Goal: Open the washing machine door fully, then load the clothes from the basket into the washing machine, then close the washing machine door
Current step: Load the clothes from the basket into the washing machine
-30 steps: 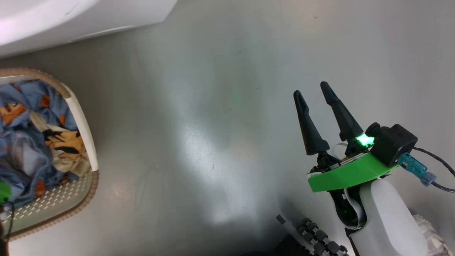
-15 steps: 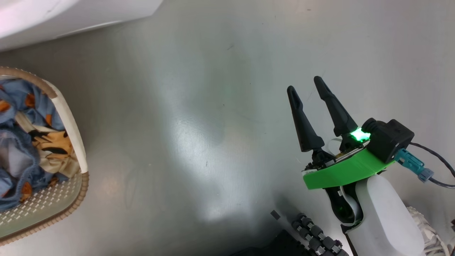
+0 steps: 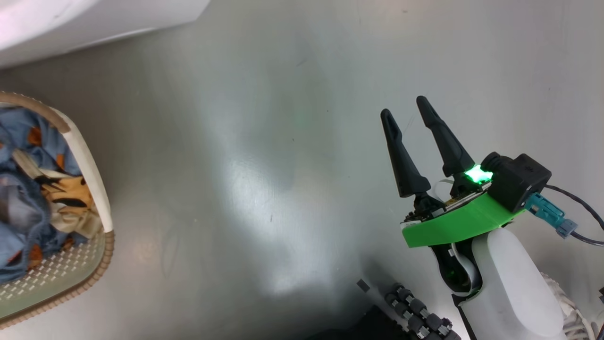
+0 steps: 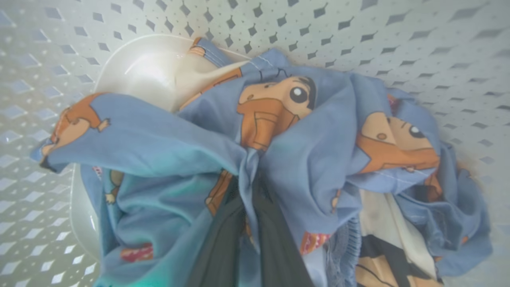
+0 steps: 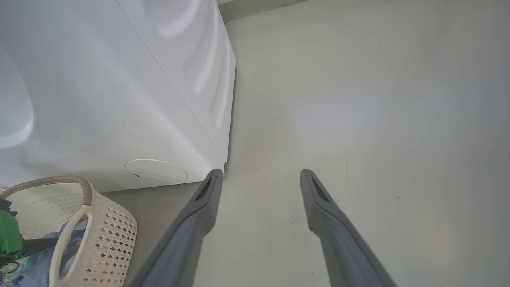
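Left gripper (image 4: 251, 191) newly clamps clothes (image 4: 167, 139) (in basket (image 4: 358, 32)), right gripper (image 3: 403, 106) apart, grey floor (image 3: 245, 189).

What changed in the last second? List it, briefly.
The left end effector closed, pinching a fold of the clothes inside the basket. The head view swung a little, so the basket and washing machine sit further left in it; they did not move. Unchanged: the right end effector stays open and empty above the floor; the clothes remain in the basket.
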